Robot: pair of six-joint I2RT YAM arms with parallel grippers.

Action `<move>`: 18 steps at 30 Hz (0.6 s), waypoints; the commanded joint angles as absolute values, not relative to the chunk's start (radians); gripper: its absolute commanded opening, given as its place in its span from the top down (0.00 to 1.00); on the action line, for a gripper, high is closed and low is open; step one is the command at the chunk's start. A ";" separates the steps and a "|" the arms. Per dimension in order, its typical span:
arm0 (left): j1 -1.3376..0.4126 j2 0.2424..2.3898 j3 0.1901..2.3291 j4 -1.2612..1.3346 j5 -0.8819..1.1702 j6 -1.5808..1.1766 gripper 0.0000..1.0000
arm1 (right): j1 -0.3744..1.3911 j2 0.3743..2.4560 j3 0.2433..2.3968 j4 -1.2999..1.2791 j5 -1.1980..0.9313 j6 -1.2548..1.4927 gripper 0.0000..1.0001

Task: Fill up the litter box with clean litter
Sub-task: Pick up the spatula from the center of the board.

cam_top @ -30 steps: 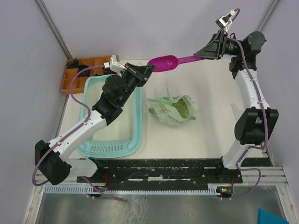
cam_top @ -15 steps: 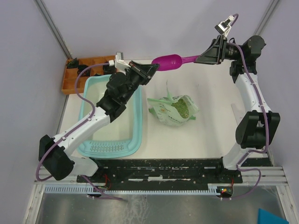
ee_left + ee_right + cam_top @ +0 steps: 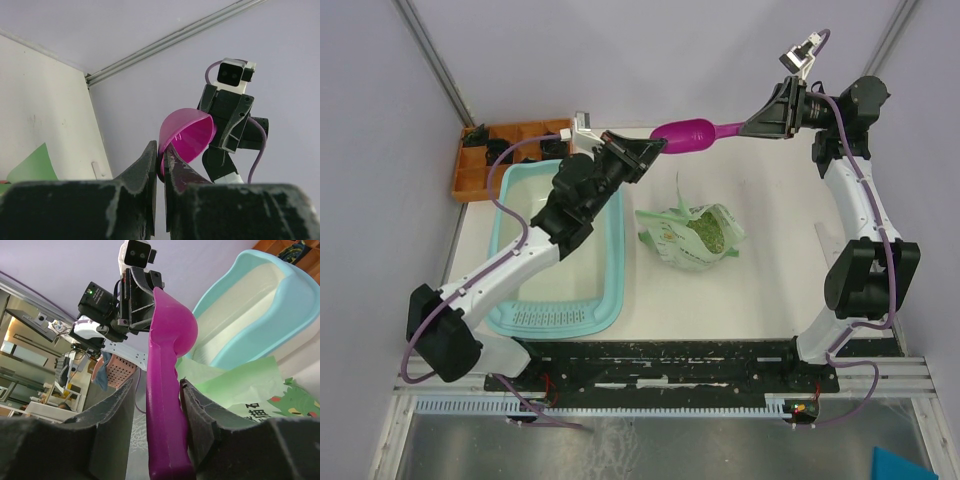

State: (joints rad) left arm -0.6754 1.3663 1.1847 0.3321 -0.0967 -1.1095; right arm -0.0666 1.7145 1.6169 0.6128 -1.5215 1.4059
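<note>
Magenta scoop [image 3: 685, 132] hung over the table's [image 3: 770, 280] far edge, left gripper [image 3: 655, 147] pinching its bowl, right gripper [image 3: 748, 127] spread round its handle. Handover, probably: clamp next, then carry bagged litter [image 3: 708, 230] to the litter box [image 3: 616, 262] at the left edge.

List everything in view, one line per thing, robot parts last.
litter box: one, light teal, left side of the table, no litter seen inside
orange tray: one, orange, far-left corner, behind the litter box
bag: one, pale green, lying open mid-table
clean litter: green granules, in the bag's mouth
scoop: one, magenta, in the air at the far side
table: one, white
left gripper: black, shut on the scoop's bowl rim
right gripper: black, jaws open around the scoop's handle
</note>
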 commanded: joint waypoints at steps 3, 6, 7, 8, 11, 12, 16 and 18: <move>-0.672 1.376 1.241 0.375 -0.082 -1.148 0.97 | -0.067 1.689 1.630 0.654 -1.528 1.388 0.55; -0.672 1.382 1.245 0.374 -0.078 -1.149 0.97 | -0.065 1.687 1.624 0.660 -1.529 1.388 0.55; -0.672 1.387 1.247 0.375 -0.076 -1.149 0.97 | -0.066 1.689 1.623 0.660 -1.529 1.388 0.55; -0.671 1.391 1.252 0.375 -0.069 -1.150 0.97 | -0.065 1.689 1.623 0.661 -1.530 1.388 0.56; -0.672 1.401 1.259 0.375 -0.059 -1.152 0.97 | -0.063 1.692 1.622 0.662 -1.530 1.390 0.59; -0.671 1.403 1.261 0.374 -0.059 -1.154 0.97 | -0.063 1.693 1.621 0.662 -1.529 1.390 0.59; -0.672 1.399 1.259 0.368 -0.061 -1.151 0.97 | -0.062 1.698 1.621 0.665 -1.527 1.390 0.65; -0.672 1.397 1.259 0.361 -0.062 -1.147 0.97 | -0.063 1.703 1.623 0.667 -1.527 1.393 0.71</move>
